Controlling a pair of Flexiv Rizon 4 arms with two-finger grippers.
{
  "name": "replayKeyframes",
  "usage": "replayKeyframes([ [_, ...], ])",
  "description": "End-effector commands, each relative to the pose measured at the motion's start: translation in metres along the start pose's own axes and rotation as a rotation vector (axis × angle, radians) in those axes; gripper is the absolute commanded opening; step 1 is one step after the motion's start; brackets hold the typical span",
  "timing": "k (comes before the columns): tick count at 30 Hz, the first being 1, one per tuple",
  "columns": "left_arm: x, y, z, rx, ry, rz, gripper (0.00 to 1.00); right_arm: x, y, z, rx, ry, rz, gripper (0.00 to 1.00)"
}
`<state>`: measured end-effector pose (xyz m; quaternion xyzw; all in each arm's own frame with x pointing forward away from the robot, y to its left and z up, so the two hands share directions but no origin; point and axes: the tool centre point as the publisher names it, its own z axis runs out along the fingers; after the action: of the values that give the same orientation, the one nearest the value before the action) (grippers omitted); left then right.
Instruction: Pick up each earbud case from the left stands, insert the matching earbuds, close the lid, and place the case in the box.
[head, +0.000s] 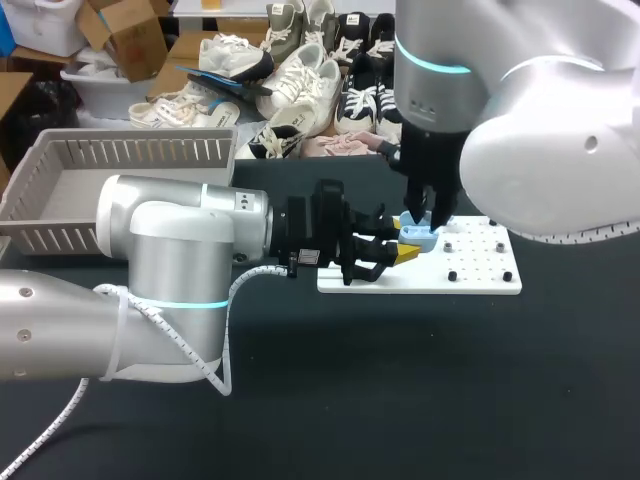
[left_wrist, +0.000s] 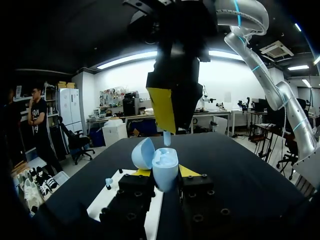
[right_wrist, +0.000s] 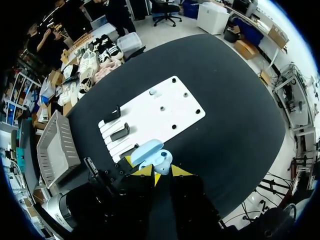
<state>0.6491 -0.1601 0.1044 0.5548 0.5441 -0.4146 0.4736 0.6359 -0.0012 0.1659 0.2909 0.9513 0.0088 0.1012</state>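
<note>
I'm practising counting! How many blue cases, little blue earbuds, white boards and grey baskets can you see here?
Light blue earbud case: 1
White board: 1
Light blue earbuds: 2 (one earbud in the right tool, one on the white board)
Grey basket: 1
Total: 5

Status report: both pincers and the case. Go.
Left pincer shut on open earbud case. Right pincer just above it, shut on earbud. Nothing between them.
</note>
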Motion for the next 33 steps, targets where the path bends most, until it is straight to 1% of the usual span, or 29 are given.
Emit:
replayKeyframes([
  [1,0.0006,-0.0015,0.0006,-0.008,-0.003,0.001,0.0,0.0009,-0.0013,0.0011,-0.001,-0.003,0.002,0.0],
  [19,0.0006,-0.0015,0.0006,-0.008,-0.003,0.001,0.0,-0.0012,0.0043,0.0055,-0.006,0.008,-0.007,0.0],
  [33,0.0006,-0.0015,0.0006,-0.008,-0.003,0.001,0.0,-0.0004,0.0005,0.0073,-0.017,0.022,0.004,0.0],
])
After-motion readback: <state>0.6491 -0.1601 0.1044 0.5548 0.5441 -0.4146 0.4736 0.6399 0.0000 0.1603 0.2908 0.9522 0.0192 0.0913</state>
